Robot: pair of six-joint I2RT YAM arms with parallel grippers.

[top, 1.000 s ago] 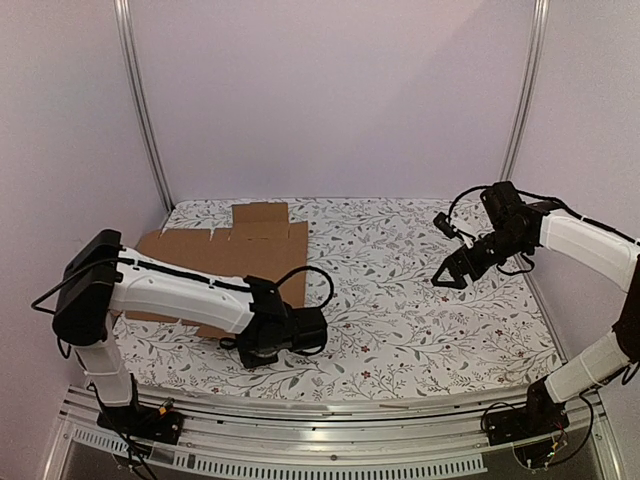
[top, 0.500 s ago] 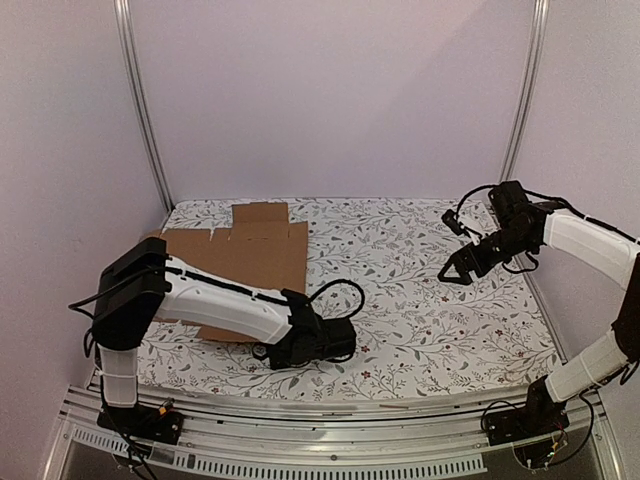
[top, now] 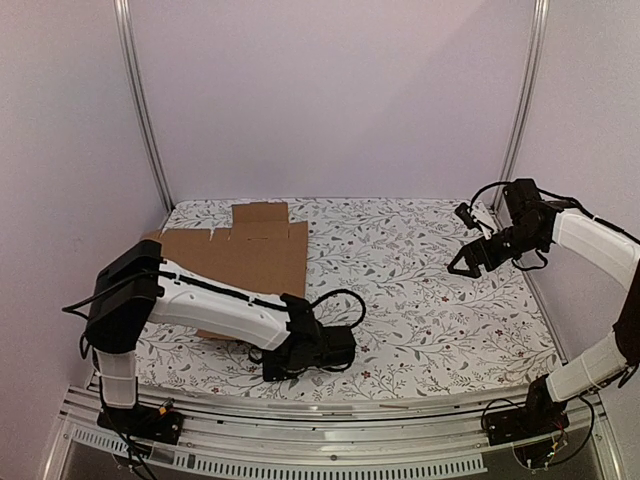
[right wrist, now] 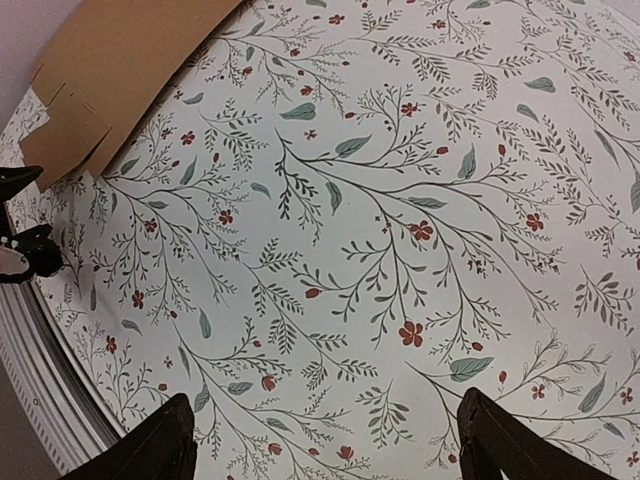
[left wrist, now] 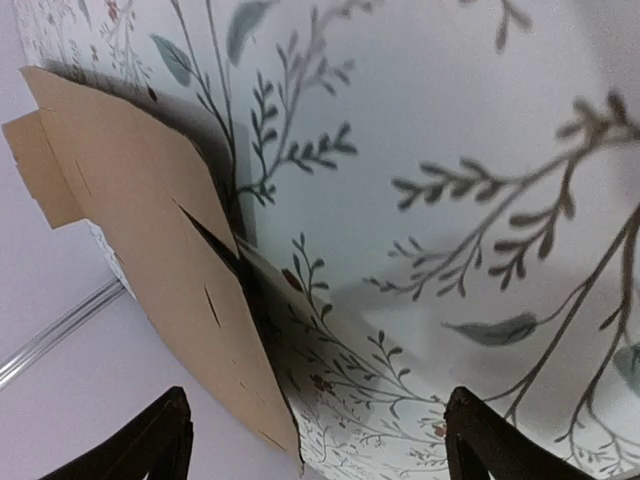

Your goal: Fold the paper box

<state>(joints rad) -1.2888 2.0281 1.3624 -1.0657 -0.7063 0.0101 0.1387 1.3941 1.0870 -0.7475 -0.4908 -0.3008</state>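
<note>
The paper box (top: 240, 250) lies as a flat brown cardboard sheet with flaps at the back left of the floral table. My left gripper (top: 275, 365) hangs low over the cloth near the front, just right of the sheet's near corner. In the left wrist view the box (left wrist: 150, 230) fills the left side, and the left gripper (left wrist: 320, 445) stands open with cloth and a corner of the box showing between its fingers. My right gripper (top: 462, 268) hovers open above the right side of the table, far from the box. The right wrist view shows the box (right wrist: 130, 60) at top left and the right gripper (right wrist: 325, 445) empty.
Pale walls and aluminium posts (top: 140, 100) close in the back and sides. A metal rail (top: 320, 440) runs along the front edge. A black cable loop (top: 335, 300) sticks up beside the left wrist. The floral cloth (top: 400, 300) covers the table.
The left arm swung its wrist right along the front and sank lower to the cloth. The right gripper drifted right and a little toward the back.
</note>
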